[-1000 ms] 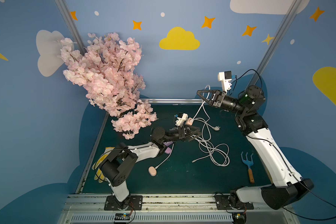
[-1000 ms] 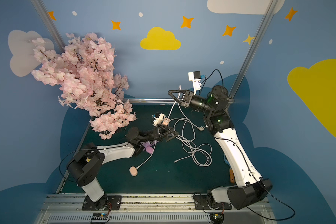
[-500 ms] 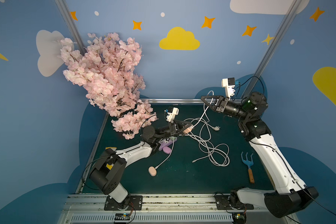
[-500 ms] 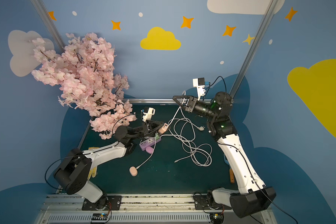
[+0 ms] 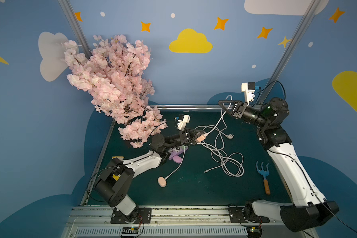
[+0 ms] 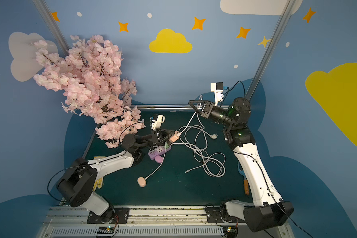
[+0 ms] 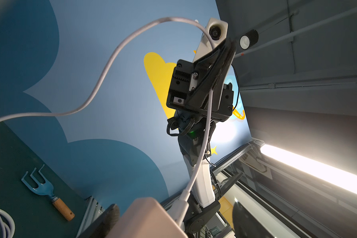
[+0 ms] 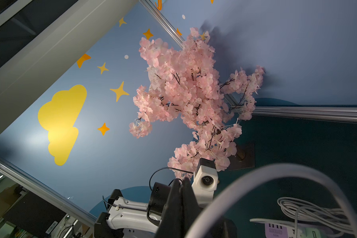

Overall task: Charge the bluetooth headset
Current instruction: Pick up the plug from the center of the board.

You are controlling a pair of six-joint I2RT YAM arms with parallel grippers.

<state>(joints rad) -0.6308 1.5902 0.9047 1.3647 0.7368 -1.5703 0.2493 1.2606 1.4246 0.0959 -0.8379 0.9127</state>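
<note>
A peach oval headset case (image 5: 162,182) (image 6: 142,182) lies on the green mat, and a thin white lead runs from it toward the purple power strip (image 5: 176,152) (image 6: 157,153). My left gripper (image 5: 201,137) (image 7: 175,218) is raised above the strip with a peach charger block (image 5: 200,139) (image 7: 150,218) between its jaws. The block sits against one finger (image 7: 109,216), and a gap shows at the other. A white cable (image 5: 216,123) (image 7: 202,148) is plugged into the block. It rises to my right gripper (image 5: 220,102) (image 8: 181,183), which is shut on it near the back rail.
A pink blossom tree (image 5: 115,86) overhangs the back left. A loose white cable pile (image 5: 227,162) lies mid-mat, and a blue hand rake (image 5: 263,175) lies at the right. A purple oval thing (image 5: 177,159) sits by the strip. A yellow glove (image 6: 98,181) lies under my left arm.
My left arm has drawn back and tipped up, with the charger block staying at its jaws, which have narrowed a little. My right gripper has shifted right along the back, still on the cable.
</note>
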